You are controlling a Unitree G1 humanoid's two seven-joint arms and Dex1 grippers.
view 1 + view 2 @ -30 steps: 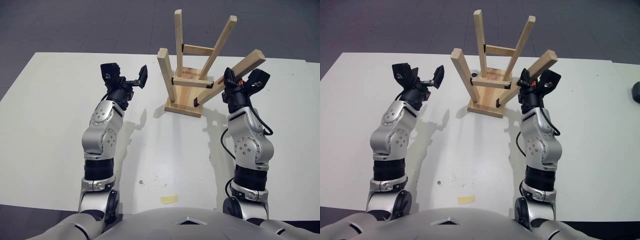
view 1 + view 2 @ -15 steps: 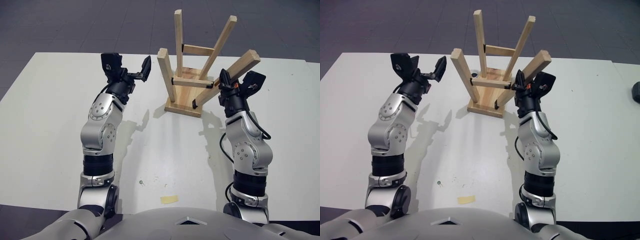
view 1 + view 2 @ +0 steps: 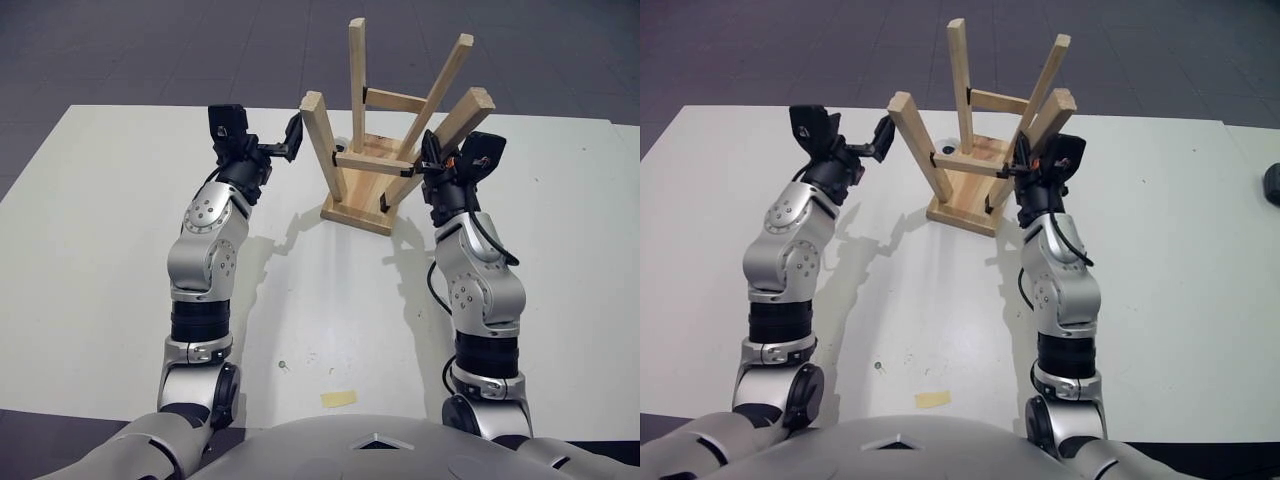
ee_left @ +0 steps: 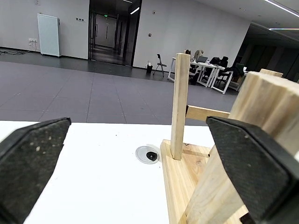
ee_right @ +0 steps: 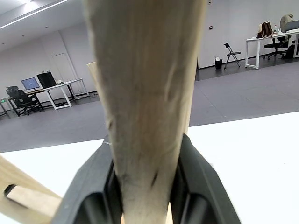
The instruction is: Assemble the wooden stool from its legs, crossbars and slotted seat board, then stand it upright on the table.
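The wooden stool (image 3: pixel 360 212) rests upside down on the white table (image 3: pixel 100 250), its seat board tilted and its legs and crossbars pointing up. My right gripper (image 3: pixel 445 170) is shut on the near right leg (image 3: pixel 455 122), which fills the space between its fingers (image 5: pixel 93 186) in the right wrist view. My left gripper (image 3: pixel 260 140) is open just left of the near left leg (image 3: pixel 322 145). In the left wrist view that leg (image 4: pixel 261 107) stands right beside one finger pad (image 4: pixel 252 163), and a far leg (image 4: pixel 180 102) rises behind.
A round cable hole (image 4: pixel 148 154) sits in the table just left of the stool's far end. A yellow scrap of tape (image 3: pixel 338 398) and a small screw-like bit (image 3: pixel 284 365) lie near the front edge. A dark object (image 3: pixel 1272 180) lies at the far right.
My right gripper has moved left and forward with the leg in it, shifting and tipping the stool leftward. My left gripper has risen and moved forward up to the near left leg.
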